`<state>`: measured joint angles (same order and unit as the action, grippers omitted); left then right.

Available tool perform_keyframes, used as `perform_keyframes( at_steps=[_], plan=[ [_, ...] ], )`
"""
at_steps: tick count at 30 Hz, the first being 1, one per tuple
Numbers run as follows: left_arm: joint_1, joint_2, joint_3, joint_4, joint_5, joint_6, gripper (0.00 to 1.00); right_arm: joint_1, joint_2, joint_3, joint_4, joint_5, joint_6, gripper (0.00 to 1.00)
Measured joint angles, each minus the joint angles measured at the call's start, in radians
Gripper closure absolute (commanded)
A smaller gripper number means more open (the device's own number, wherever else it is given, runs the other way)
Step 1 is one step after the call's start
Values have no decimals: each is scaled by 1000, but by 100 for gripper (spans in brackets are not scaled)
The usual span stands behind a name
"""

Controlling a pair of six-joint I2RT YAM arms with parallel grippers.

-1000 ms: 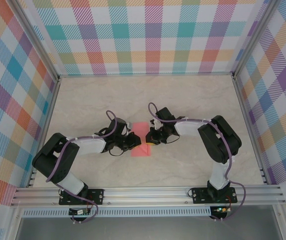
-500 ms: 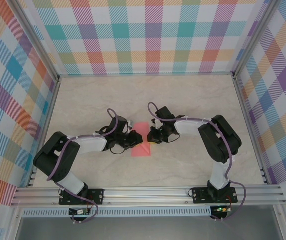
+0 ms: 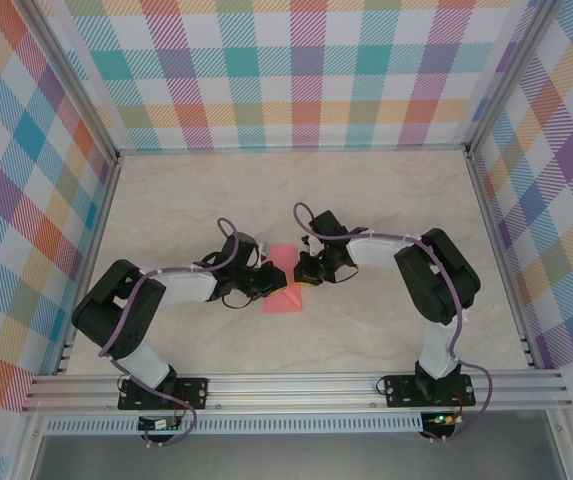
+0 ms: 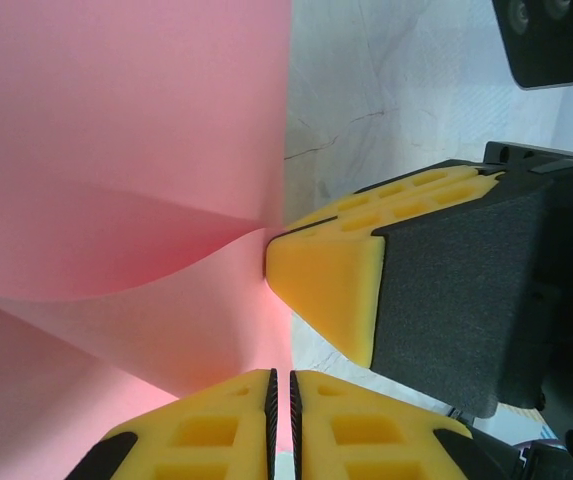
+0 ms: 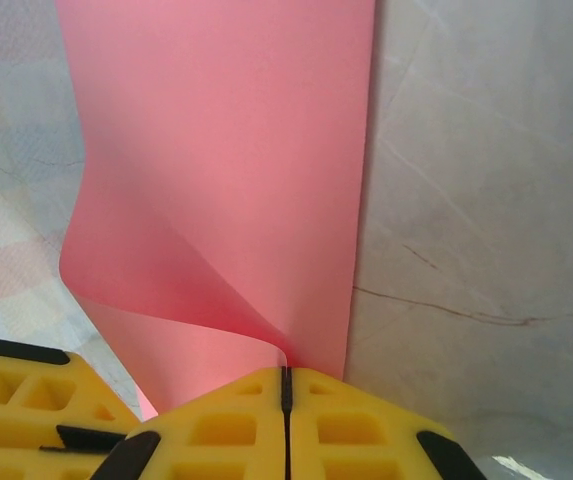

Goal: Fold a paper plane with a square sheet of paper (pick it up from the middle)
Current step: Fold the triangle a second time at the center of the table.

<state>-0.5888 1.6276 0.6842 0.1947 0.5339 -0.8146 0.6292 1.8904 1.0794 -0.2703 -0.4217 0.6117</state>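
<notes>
The square sheet of paper (image 3: 283, 285), salmon pink, lies mid-table, partly folded, with one layer curling up between my two grippers. My left gripper (image 3: 266, 282) comes in from the left. In the left wrist view its yellow jaws (image 4: 281, 410) are slightly open at the paper's (image 4: 126, 150) near edge. My right gripper (image 3: 303, 274) comes in from the right, and one of its yellow fingers (image 4: 326, 285) presses against the crease. In the right wrist view its jaws (image 5: 286, 385) are shut on the curled edge of the paper (image 5: 226, 150). The left fingers (image 5: 6, 395) show at the lower left.
The marble-patterned table top (image 3: 366, 200) is walled by checked panels at the back and both sides. An aluminium rail (image 3: 296, 385) carrying both arm bases runs along the near edge. The right wrist's black camera housing (image 4: 551, 40) hangs close above the right gripper.
Both grippers have edged slightly toward the far side with the paper, and the left arm's elbow has swung a little inward. Both jaw openings are unchanged.
</notes>
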Motion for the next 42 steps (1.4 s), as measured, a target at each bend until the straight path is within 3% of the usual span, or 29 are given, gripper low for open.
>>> perform_keyframes(
  at_steps=[42],
  plan=[
    [0, 53, 2, 0, 0, 22, 86, 0, 26, 28, -39, 20, -8, 94]
  ],
)
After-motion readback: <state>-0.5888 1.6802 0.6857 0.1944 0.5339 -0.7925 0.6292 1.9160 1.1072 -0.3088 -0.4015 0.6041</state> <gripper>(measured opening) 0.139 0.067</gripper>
